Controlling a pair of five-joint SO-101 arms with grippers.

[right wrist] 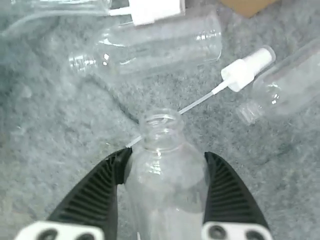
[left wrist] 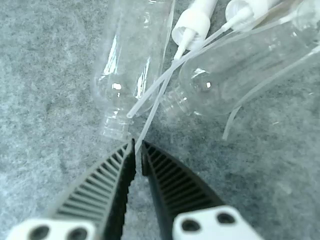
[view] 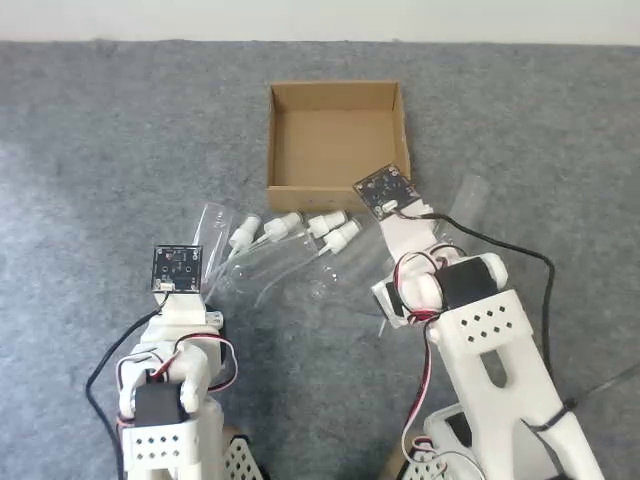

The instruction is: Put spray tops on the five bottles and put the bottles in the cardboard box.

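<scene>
Bottle [right wrist: 165, 170], clear and uncapped, sits just right of centre in the high view, below the cardboard box [view: 335, 135]. Its long axis runs along your right gripper [right wrist: 166, 156], open neck pointing away from the wrist. The gripper's half-spread fingers clasp both its sides. Your left gripper [left wrist: 138, 146] is almost closed, and a spray top's [left wrist: 190, 25] thin tube reaches its tips.

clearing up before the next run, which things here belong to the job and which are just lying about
Job: cardboard box; loose clear bottles; bottle in right gripper; spray tops.
Not part of it: grey carpet; black cable.
</scene>
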